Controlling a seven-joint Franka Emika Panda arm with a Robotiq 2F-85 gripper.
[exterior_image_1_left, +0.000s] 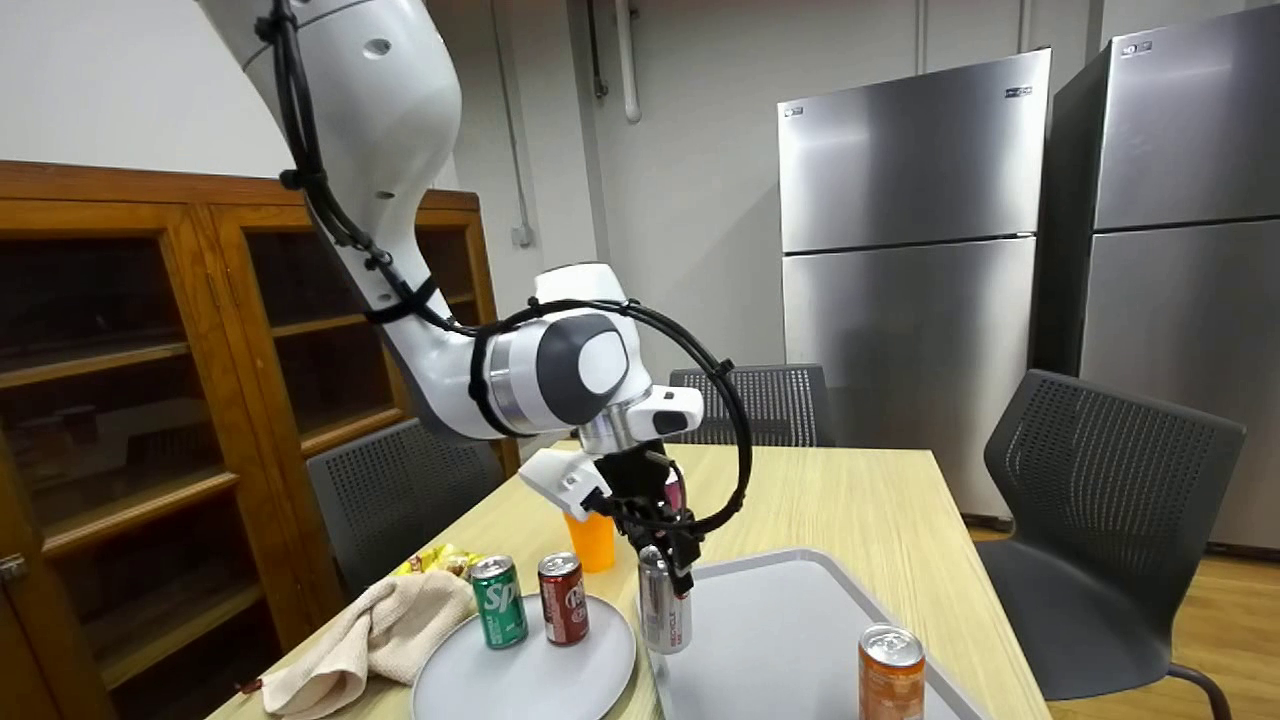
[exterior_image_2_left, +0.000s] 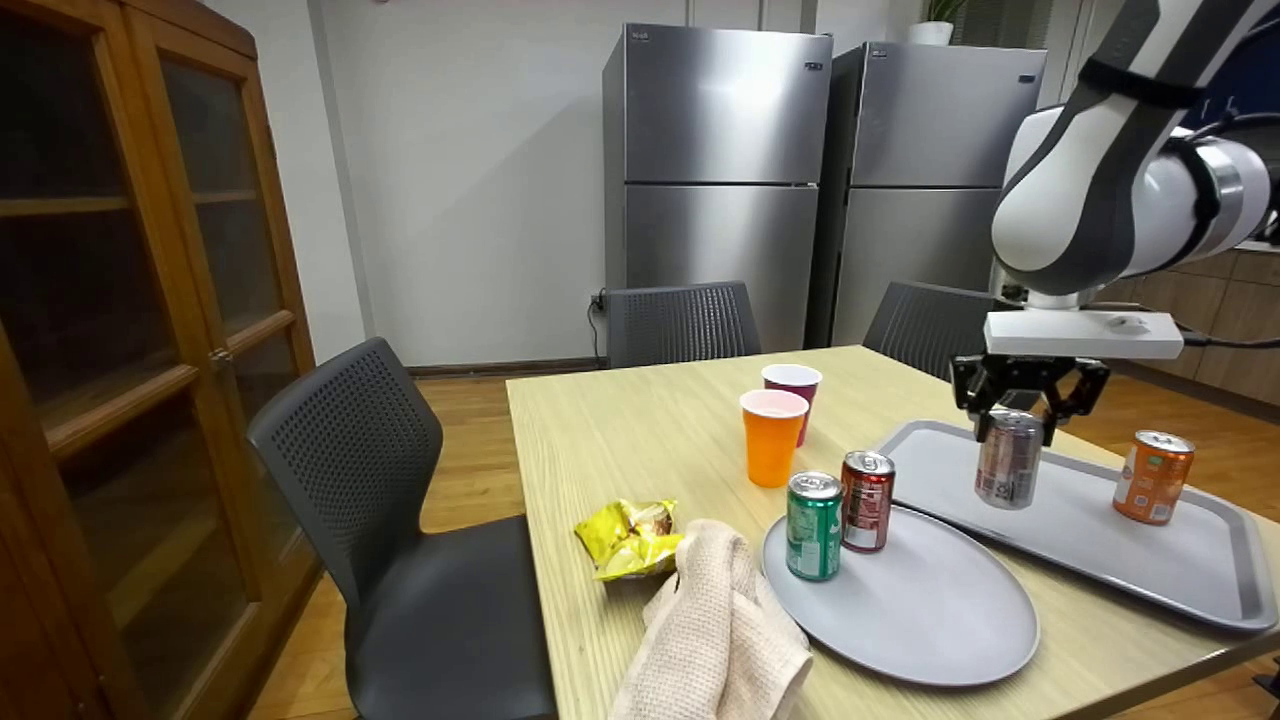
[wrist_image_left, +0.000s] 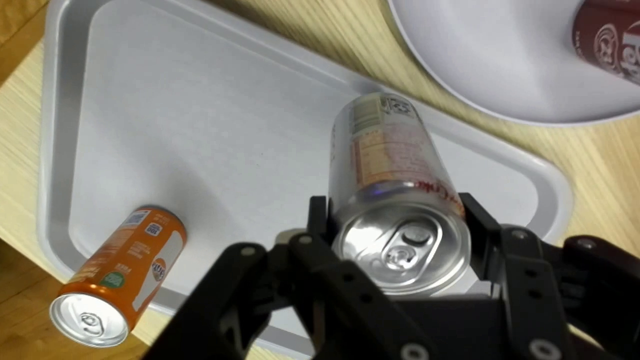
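Wrist view, end effector clamped on silver can, red can cut off by right edge

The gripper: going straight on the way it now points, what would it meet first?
The gripper points down, jaws closed on a silver metal can; that can's base would likely meet the grey rectangular tray first, near its edge, though the gap is unclear.

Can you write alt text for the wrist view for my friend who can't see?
An end effector grips a silver Coke can, seen against a gray tray. An orange Fanta can stands on the tray at lower left; a Dr Pepper can, partly cut off, sits on a gray plate at upper right.
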